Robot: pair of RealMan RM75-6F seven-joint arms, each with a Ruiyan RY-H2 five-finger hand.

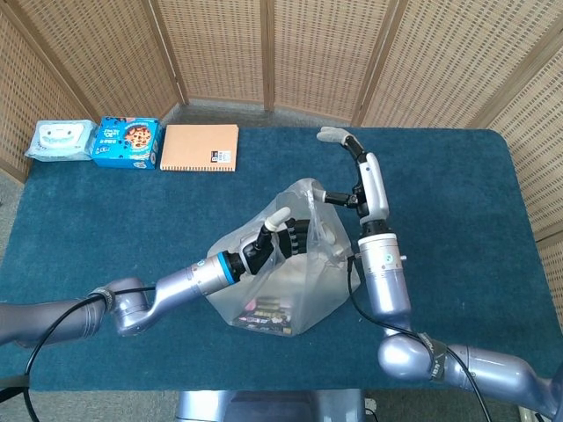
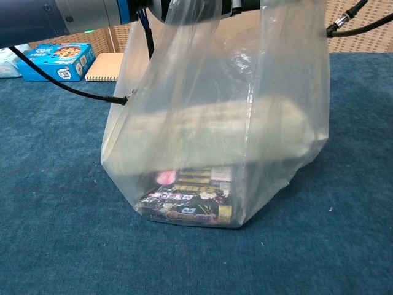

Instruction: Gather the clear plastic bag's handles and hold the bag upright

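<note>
One clear plastic bag [image 2: 215, 123], upright at the middle of the blue counter [image 1: 457, 220], dark snack packet [image 2: 184, 206] lying flat in its base.

Left hand [image 1: 286, 236]: fingers curled and clamped on the bag's gathered top, film draped over them. Right hand [image 1: 365, 180]: raised just beside the bag's top, fingers extended and apart; whether it touches the film cannot be told. Far left counter edge: wipes pack [image 1: 59, 141], blue biscuit box [image 1: 126, 141], orange notebook [image 1: 200, 147], side by side.

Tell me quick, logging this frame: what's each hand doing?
Left hand: holds the clear plastic bag by its top.
Right hand: cannot tell.
</note>
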